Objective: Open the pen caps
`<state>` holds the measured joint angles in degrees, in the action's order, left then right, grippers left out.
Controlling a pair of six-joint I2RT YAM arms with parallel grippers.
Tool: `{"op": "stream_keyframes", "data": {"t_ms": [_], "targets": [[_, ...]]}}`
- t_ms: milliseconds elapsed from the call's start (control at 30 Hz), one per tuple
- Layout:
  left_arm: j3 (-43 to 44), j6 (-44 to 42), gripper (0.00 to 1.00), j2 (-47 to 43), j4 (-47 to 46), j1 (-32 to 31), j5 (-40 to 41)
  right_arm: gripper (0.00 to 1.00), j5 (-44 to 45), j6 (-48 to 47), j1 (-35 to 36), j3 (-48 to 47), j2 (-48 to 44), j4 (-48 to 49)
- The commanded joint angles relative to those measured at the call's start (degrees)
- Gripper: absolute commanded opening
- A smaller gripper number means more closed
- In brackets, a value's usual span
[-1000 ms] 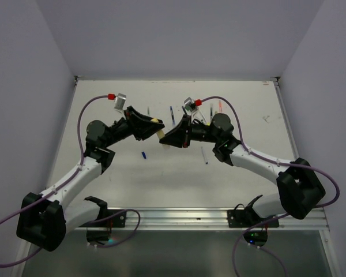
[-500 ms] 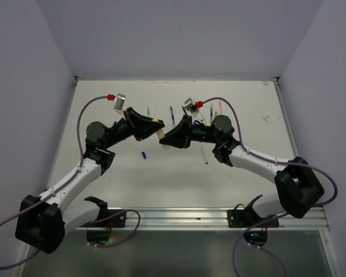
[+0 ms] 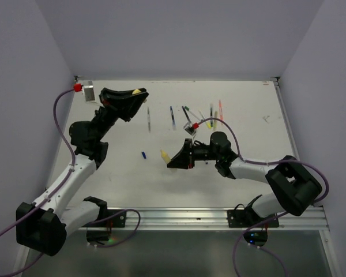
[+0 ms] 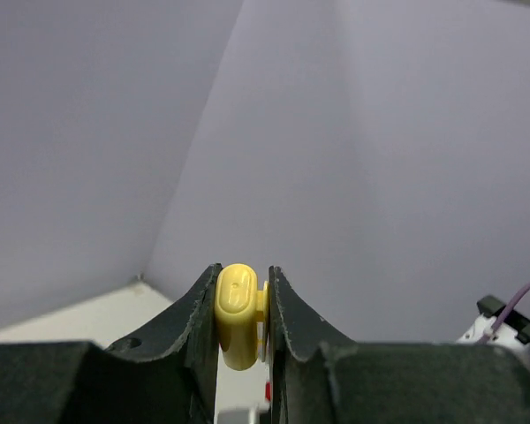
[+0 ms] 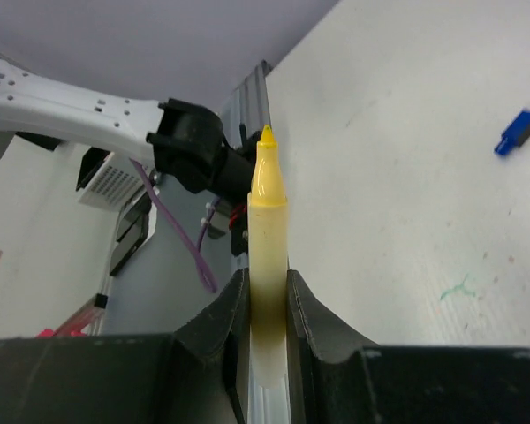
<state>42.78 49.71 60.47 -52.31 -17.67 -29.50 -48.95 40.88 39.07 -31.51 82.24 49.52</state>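
My left gripper [image 3: 137,93] is raised at the far left of the table and is shut on a yellow cap [image 4: 238,314], which shows between its jaws in the left wrist view and in the top view [image 3: 136,92]. My right gripper [image 3: 172,160] is low over the table's middle and is shut on the uncapped yellow highlighter [image 5: 268,238], tip pointing away from the jaws; it also shows in the top view [image 3: 164,154]. A loose blue cap [image 3: 143,154] lies on the table left of it and in the right wrist view [image 5: 518,132].
Several pens lie in a row at the back middle: a dark one [image 3: 148,116], a blue one [image 3: 172,116], a green one [image 3: 186,109], a red one [image 3: 221,109]. The metal rail [image 3: 179,216] runs along the near edge. Grey walls enclose the white table [image 3: 259,138].
The two grippers have pulled apart. My left gripper swung up and back to the far left with the yellow cap. My right gripper dropped toward me with the highlighter body.
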Motion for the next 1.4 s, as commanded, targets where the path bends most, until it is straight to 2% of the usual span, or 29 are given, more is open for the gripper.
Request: {"op": "stream_keyframes", "data": {"t_ms": [0, 133, 167, 233, 267, 333, 367, 400, 467, 567, 700, 833, 1200, 1367], "targets": [[2.74, -1.46, 0.00, -1.84, -10.79, 0.62, 7.78, 0.00, -3.08, 0.24, 0.13, 2.05, -0.06, 0.31], [4.76, -4.44, 0.00, -1.93, -2.64, 0.71, 7.88, 0.00, -1.25, 0.43, -0.75, 3.12, -2.34, -0.03], [5.29, -5.23, 0.00, -1.93, 4.69, 0.62, 8.31, 0.00, 1.03, -0.18, -2.05, 3.21, -3.21, -3.43], [5.73, -8.47, 0.00, -2.81, 13.69, 0.80, 9.89, 0.00, 5.33, -5.53, -3.38, 2.07, -6.81, -11.15], [6.60, -9.71, 0.00, -2.90, 24.00, 0.80, 10.68, 0.00, 12.49, -8.25, -4.26, -0.02, -8.13, -22.42], [7.40, -13.48, 0.00, -3.34, 34.68, 0.80, 14.53, 0.00, 21.13, -15.90, -4.35, -2.58, -11.74, -33.82], [8.10, -14.72, 0.01, -3.34, 44.74, 0.80, 16.29, 0.00, 26.22, -17.23, -4.35, -3.73, -12.71, -42.31], [8.54, -15.86, 0.03, -2.90, 49.80, 0.80, 18.40, 0.00, 34.10, -19.07, -4.44, -5.74, -13.85, -45.70], [9.85, -17.98, 0.06, -1.59, 64.44, 0.71, 24.82, 0.00, 41.88, -19.96, -5.05, -7.33, -14.47, -53.68], [8.82, -20.88, 0.09, 1.31, 74.34, 0.80, 28.79, 0.00, 50.69, -20.67, -6.71, -8.83, -14.12, -58.55], [5.91, -21.50, 0.11, 5.88, 79.91, 0.80, 32.75, 0.00, 51.41, -19.09, -11.64, -9.19, -11.49, -61.82], [1.70, -20.01, 0.13, 9.05, 79.21, 0.80, 32.31, 0.00, 50.97, -19.09, -15.24, -9.27, -8.24, -63.58], [-1.12, -17.99, 0.17, 17.40, 75.35, 0.80, 33.80, 0.00, 46.23, -18.38, -18.06, -10.77, 1.95, -63.49], [-1.56, -16.76, 0.21, 19.51, 73.32, 0.80, 34.86, 0.07, 43.94, -18.73, -18.06, -11.12, 3.72, -62.09]]}}
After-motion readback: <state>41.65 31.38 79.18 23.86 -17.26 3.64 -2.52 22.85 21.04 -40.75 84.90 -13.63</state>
